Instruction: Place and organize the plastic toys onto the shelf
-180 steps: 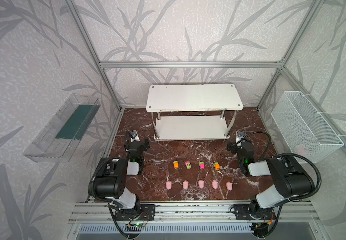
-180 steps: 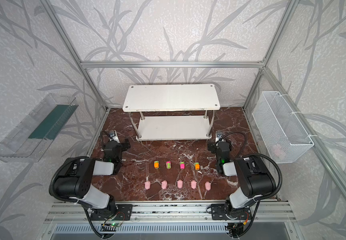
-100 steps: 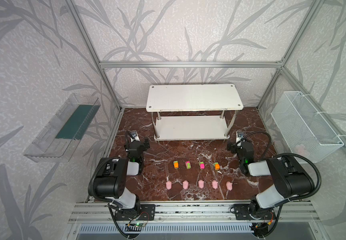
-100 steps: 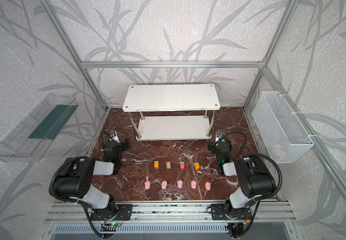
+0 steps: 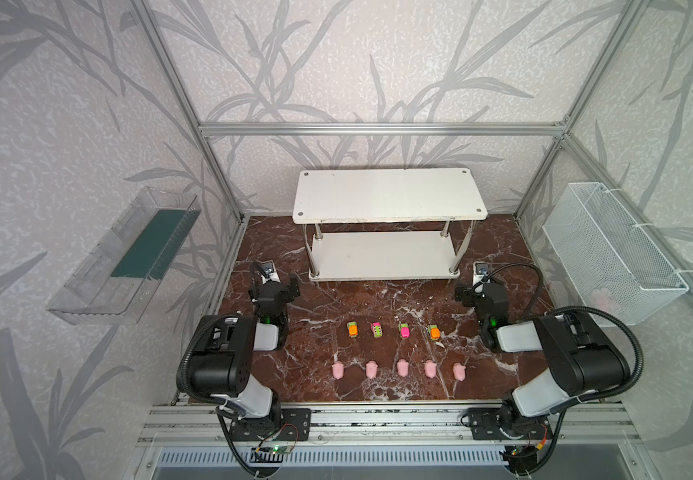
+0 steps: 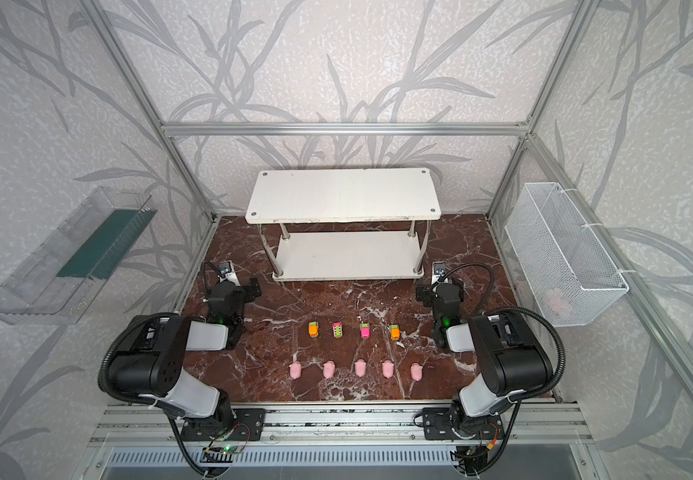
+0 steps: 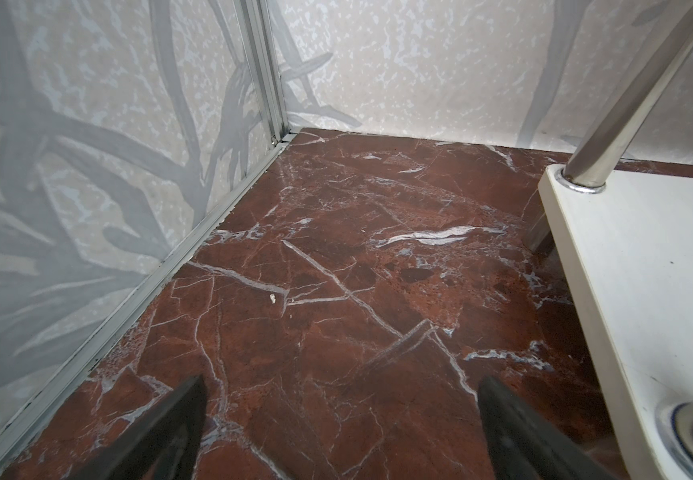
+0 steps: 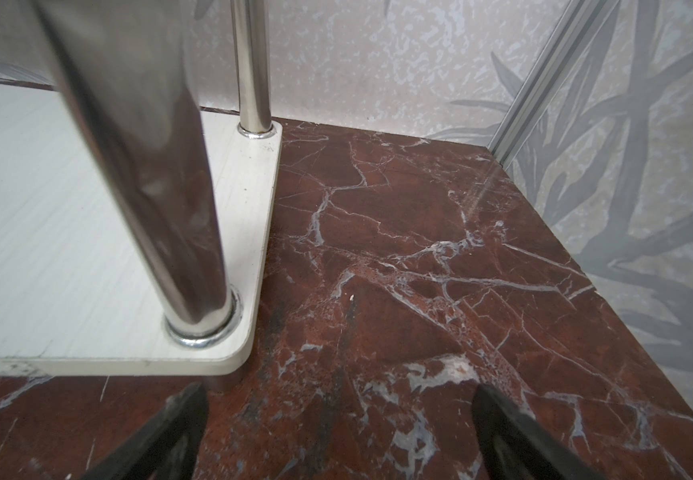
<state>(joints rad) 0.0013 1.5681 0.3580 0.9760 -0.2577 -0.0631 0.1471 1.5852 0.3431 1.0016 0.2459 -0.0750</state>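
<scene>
The white two-tier shelf [image 5: 390, 193] [image 6: 342, 193] stands at the back of the dark red marble floor, both tiers bare. In front of it several tiny toy cars [image 5: 376, 330] [image 6: 337, 330] sit in a row. Several pale-pink pigs [image 5: 402, 368] [image 6: 360, 368] form a second row nearer the front edge. My left gripper [image 5: 275, 283] [image 7: 340, 390] rests low by the shelf's left end, open and holding nothing. By the shelf's right end my right gripper [image 5: 479, 286] [image 8: 338, 395] is likewise open over bare floor. The wrist views show the shelf's lower tier [image 7: 648, 270] [image 8: 66, 228] and none of the toys.
A clear plastic tray [image 5: 128, 253] hangs on the left wall. On the right wall hangs a white wire basket [image 5: 611, 249] with something pink [image 5: 602, 295] inside. Aluminium frame posts stand at the corners, and both arm bases sit at the front rail.
</scene>
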